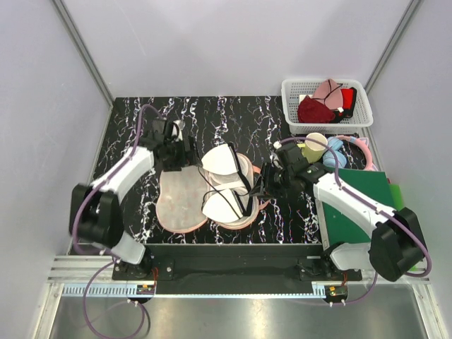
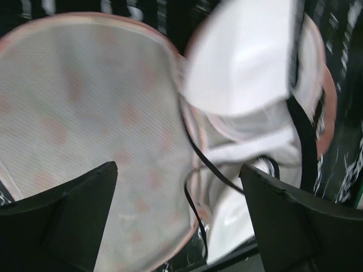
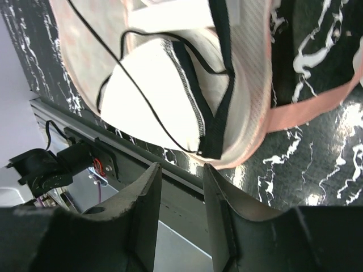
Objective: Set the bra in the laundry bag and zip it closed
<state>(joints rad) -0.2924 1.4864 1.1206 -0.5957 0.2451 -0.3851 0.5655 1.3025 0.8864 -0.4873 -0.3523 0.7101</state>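
The left fingers (image 2: 74, 209) are seen spread wide above the laundry bag (image 1: 180, 201), and nothing is held between them. The right fingers (image 3: 142, 209) are set narrow, with a small gap in which nothing is seen, just beside the right edge of the bag. The black marbled surface (image 1: 134, 120) is covered in its middle by the bag, which is opened flat with the pale lining turned up. A green board (image 1: 360, 198) is laid at the right side. A white basket (image 1: 357, 116) is placed at the far right corner. The bra (image 1: 222, 161) is laid on the right half of the bag, and its thin black straps (image 3: 113, 56) are spread over the cups.
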